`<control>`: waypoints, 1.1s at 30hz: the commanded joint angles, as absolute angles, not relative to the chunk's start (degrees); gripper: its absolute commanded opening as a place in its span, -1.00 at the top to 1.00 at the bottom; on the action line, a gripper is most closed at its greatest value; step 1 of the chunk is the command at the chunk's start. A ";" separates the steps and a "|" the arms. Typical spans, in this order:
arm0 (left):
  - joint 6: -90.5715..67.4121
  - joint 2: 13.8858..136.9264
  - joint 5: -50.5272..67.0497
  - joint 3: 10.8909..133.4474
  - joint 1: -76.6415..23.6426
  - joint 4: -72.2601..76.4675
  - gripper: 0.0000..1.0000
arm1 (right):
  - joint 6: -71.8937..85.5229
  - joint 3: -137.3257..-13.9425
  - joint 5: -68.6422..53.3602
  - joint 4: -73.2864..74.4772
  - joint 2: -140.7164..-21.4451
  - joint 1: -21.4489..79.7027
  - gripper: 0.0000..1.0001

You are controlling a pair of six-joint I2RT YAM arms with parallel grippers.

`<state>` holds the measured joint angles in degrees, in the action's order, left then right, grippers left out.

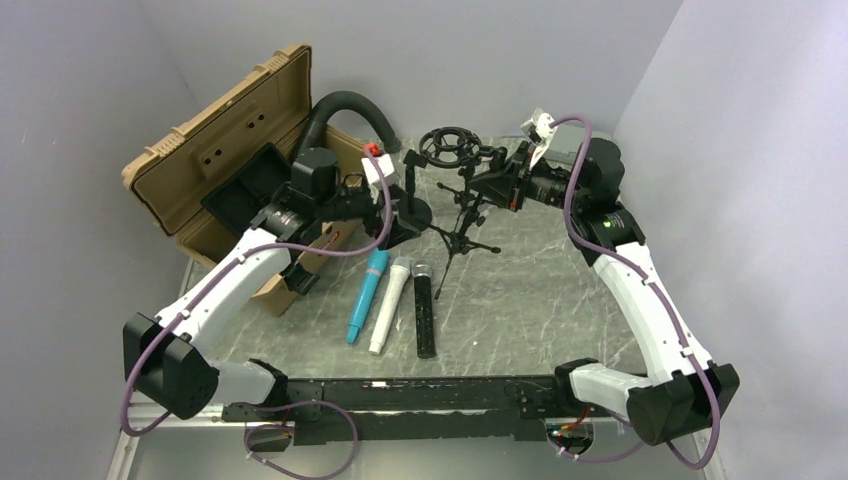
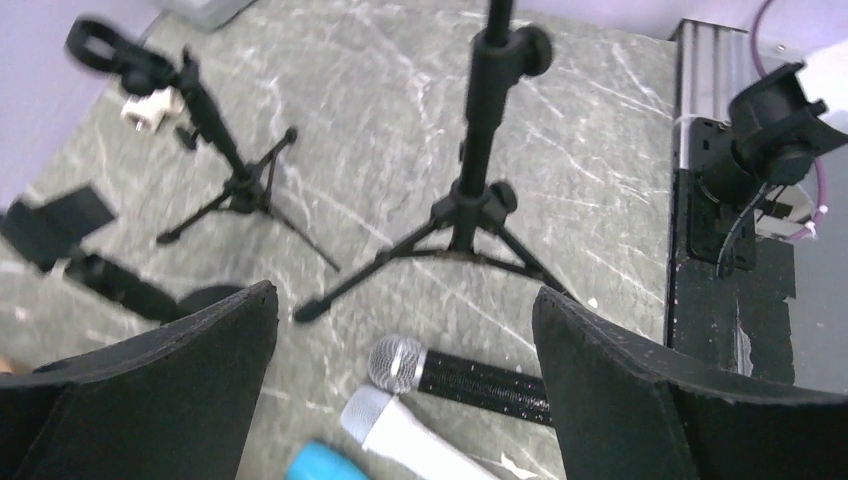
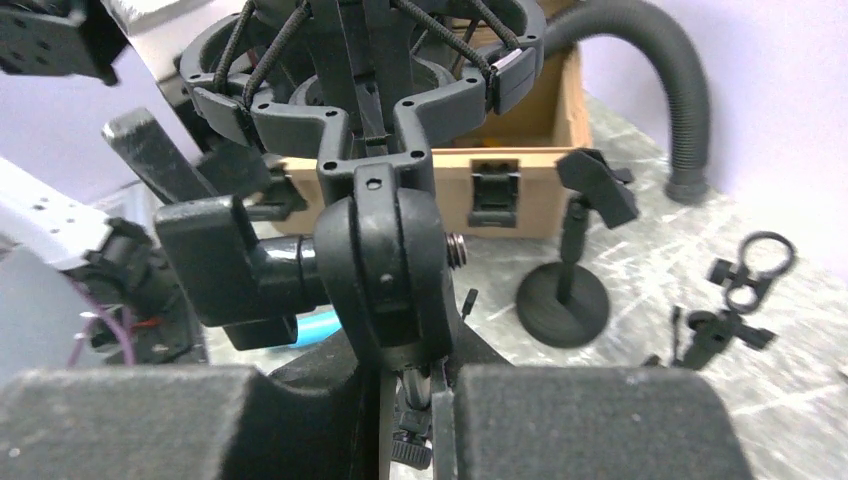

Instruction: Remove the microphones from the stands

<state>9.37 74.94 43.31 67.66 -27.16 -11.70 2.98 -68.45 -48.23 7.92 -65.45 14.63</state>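
Left arm reaches over the table, its gripper wide open left of the stand. Right gripper pinches the stand's pole. The black, silver-headed mic lies flat before the stand.

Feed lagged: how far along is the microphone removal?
Done: the black ring-shaped shock mount holds no microphone; the black glittery microphone lies on the grey marble table. In hand: right end effector shut on the black microphone stand; left end effector open beside it. Left: probably about to grip the stand.
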 commanded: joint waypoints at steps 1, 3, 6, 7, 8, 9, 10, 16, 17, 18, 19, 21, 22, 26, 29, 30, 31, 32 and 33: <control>15.29 75.52 45.70 71.49 -31.47 -7.22 -0.98 | 11.90 -72.60 -56.51 -1.60 -65.72 14.49 1.00; 15.91 76.54 45.47 72.62 -33.59 -7.33 -0.97 | 14.25 -72.45 -58.75 -4.08 -66.04 14.50 1.00; 16.25 78.26 44.48 73.12 -36.86 -6.11 -0.97 | 19.60 -71.40 -63.21 -10.25 -66.45 14.41 1.00; 16.43 78.97 44.30 73.16 -37.74 -5.61 -0.96 | 22.04 -71.13 -64.52 -13.04 -66.52 14.41 1.00; 16.25 79.53 44.34 73.13 -38.17 -5.14 -0.95 | 23.65 -70.85 -65.71 -14.89 -66.62 14.41 1.00; 15.99 80.10 44.87 73.13 -38.44 -4.77 -0.94 | 25.13 -70.45 -66.55 -16.53 -66.74 14.44 1.00; 15.69 80.57 45.51 73.21 -38.60 -4.53 -0.92 | 26.04 -70.14 -67.14 -17.55 -66.71 14.47 1.00; 14.50 81.84 50.20 72.46 -39.82 -2.52 -0.73 | 28.35 -68.58 -69.22 -21.07 -65.91 14.32 1.00; 14.30 82.21 51.24 72.89 -39.95 -3.19 -0.68 | 28.88 -68.36 -69.44 -21.88 -65.87 14.25 1.00; 14.14 82.64 52.57 73.27 -39.93 -3.89 -0.61 | 29.32 -68.18 -69.69 -22.49 -65.80 14.24 1.00; 14.01 83.02 53.83 73.74 -39.91 -4.62 -0.55 | 29.57 -68.08 -69.85 -22.95 -65.80 14.15 1.00; 13.43 83.58 56.63 74.27 -39.95 -5.71 -0.42 | 29.39 -68.03 -70.04 -22.92 -65.60 14.07 1.00; 13.14 83.73 57.69 74.35 -40.02 -6.05 -0.36 | 29.28 -67.96 -70.07 -22.86 -65.60 14.06 1.00; 11.89 84.31 60.31 74.19 -40.42 -6.64 -0.16 | 30.57 -67.04 -70.16 -24.99 -65.32 13.80 1.00; 11.06 84.92 60.60 74.39 -40.78 -6.90 -0.02 | 30.66 -66.57 -70.01 -25.48 -65.17 13.63 1.00; 10.56 85.12 60.83 74.51 -40.82 -6.75 0.05 | 30.24 -66.51 -69.90 -25.22 -65.04 13.56 1.00; 10.06 85.39 61.08 74.74 -40.84 -6.56 0.14 | 30.02 -66.32 -69.76 -25.07 -65.00 13.54 1.00; 9.62 85.69 61.42 75.08 -40.84 -6.64 0.26 | 29.90 -66.13 -69.77 -25.06 -64.85 13.46 1.00; 9.22 86.10 61.70 75.57 -40.91 -6.91 0.39 | 29.88 -65.89 -69.63 -25.24 -64.60 13.38 1.00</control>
